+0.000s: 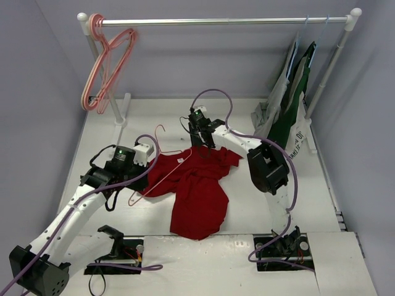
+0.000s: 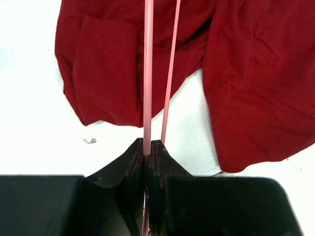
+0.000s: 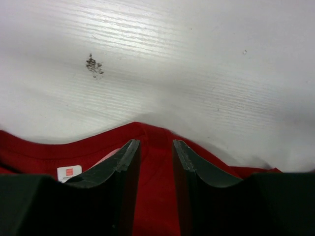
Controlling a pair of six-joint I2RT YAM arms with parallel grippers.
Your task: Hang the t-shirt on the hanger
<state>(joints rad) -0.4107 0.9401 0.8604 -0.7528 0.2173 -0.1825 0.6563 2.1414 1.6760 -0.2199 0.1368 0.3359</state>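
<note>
The red t-shirt [image 1: 197, 191] lies crumpled on the white table, collar toward the back. My left gripper [image 1: 148, 153] is shut on the wire of the salmon-pink hanger [image 1: 154, 182], which lies partly over the shirt's left side. In the left wrist view the gripper [image 2: 147, 142] pinches the hanger [image 2: 147, 73] above the t-shirt [image 2: 246, 73]. My right gripper [image 1: 202, 140] is at the collar. In the right wrist view its jaws [image 3: 155, 142] stand open with the collar fabric of the t-shirt [image 3: 39, 152] lying loose between them, beside the white label [image 3: 69, 173].
A clothes rail [image 1: 222, 21] spans the back. Several pink hangers [image 1: 105, 68] hang at its left end. Grey and dark green garments [image 1: 290, 105] hang at its right end. A rack post [image 1: 120, 117] stands behind my left gripper.
</note>
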